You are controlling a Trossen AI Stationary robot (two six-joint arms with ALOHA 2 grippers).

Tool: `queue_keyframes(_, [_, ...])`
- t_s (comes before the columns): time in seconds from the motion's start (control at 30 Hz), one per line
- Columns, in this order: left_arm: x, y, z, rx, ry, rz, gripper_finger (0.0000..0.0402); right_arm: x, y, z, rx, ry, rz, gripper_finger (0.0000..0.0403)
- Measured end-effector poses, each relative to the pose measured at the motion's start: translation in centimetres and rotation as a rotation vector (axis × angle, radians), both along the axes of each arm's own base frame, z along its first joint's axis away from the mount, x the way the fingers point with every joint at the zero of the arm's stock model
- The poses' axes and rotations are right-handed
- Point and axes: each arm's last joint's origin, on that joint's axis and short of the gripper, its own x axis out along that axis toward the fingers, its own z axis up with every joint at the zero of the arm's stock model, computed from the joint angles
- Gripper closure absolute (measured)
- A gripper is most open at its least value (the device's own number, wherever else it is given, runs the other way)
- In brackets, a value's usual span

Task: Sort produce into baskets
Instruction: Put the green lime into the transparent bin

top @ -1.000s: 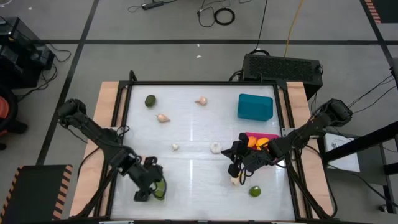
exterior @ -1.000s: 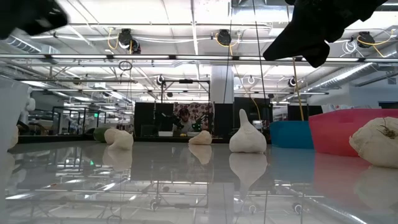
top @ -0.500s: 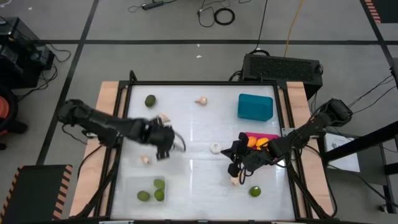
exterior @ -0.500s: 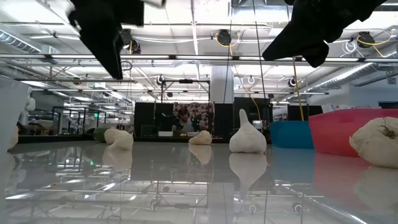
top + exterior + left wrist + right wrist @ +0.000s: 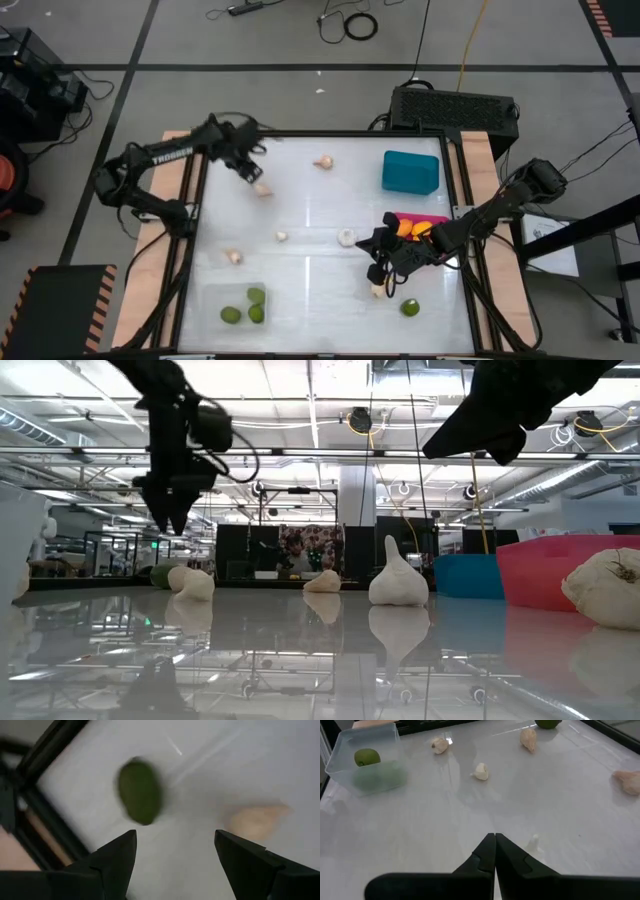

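The left gripper (image 5: 250, 165), fingers spread and empty, has swung from the clear bin (image 5: 236, 303) (three limes inside) up to the far left corner, above a lime (image 5: 139, 793) lying beside a garlic bulb (image 5: 262, 189). That lime looks like its next pick. The right gripper (image 5: 380, 262) waits pressed shut near the pink bin (image 5: 418, 219).

Motion-blurred lime (image 5: 139, 792) beside garlic (image 5: 254, 820)

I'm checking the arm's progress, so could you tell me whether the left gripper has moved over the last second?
Yes. The left gripper went from the clear bin at the table's near edge to the far-left lime.
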Motion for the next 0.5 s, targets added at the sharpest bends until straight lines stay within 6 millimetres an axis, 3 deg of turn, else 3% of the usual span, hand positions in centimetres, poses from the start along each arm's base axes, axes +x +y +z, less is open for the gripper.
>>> queue_keyframes(0.2, [-2.3,3.5,-0.1,-0.014,-0.125,0.085,0.0128,0.0,0.0,0.0,-0.023,0.006,0.013,0.0403])
queue_keyframes(0.33, [-2.7,4.6,-0.2,-0.01,-0.191,0.084,0.0128,0.0,0.0,0.0,-0.023,0.006,0.013,0.0403])
queue_keyframes(0.5, [-2.6,5.6,-1.7,-0.066,-0.16,0.099,0.0128,0.0,0.0,0.0,-0.022,0.006,0.013,0.0403])
